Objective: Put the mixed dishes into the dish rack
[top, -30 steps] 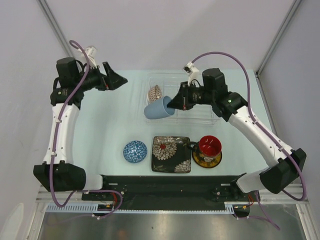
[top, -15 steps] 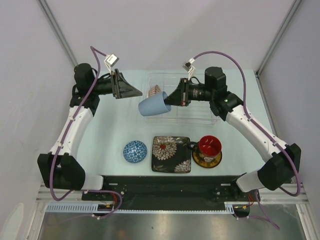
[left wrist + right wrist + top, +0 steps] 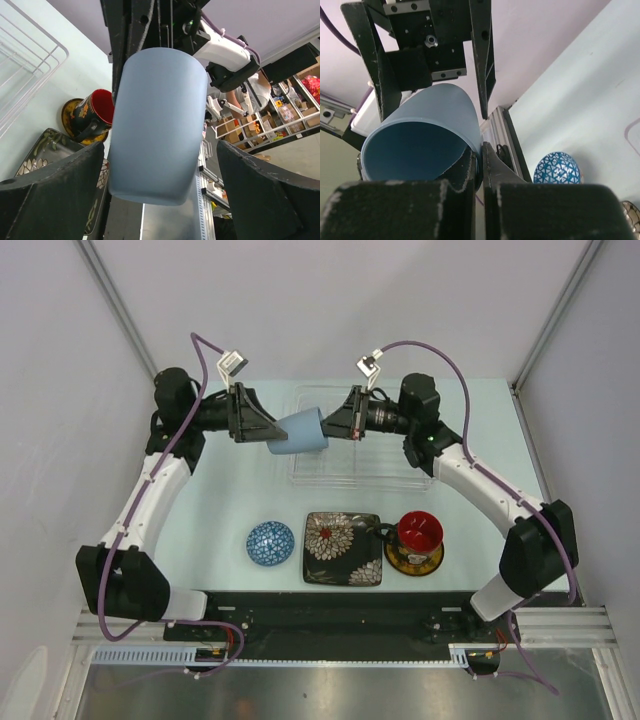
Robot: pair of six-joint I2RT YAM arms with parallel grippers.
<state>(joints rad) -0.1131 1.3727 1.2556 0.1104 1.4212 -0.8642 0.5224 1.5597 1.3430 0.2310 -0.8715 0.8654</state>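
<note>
**Cup handover in mid-air over the rack**

The pale blue cup (image 3: 300, 430) is held on its side in the air, directly between the two grippers and over the left end of the dish rack (image 3: 385, 462). The right gripper (image 3: 481, 150) is clamped on the cup's rim wall, one finger inside and one outside. The left gripper (image 3: 266, 429) is spread wide. Its fingers (image 3: 55, 195) are seen on either side of the cup's base end with a gap on each side, so no contact is made.

Step in hand, as judged: the cup is being passed from right to left, or regrasped, ahead of being set in the rack.

The next move is judged to call for the left jaws to be closed on the cup body before the right pinch is let go. The wall looks smooth and tapered, so a grip taken too near the base may slide off.

Below the grippers, toward the arm bases, the small blue saucer (image 3: 270, 543), the black square plate (image 3: 343, 548) and the dark mug (image 3: 418, 532) on the yellow saucer (image 3: 414, 562) are seen outside the rack, not yet loaded.
</note>
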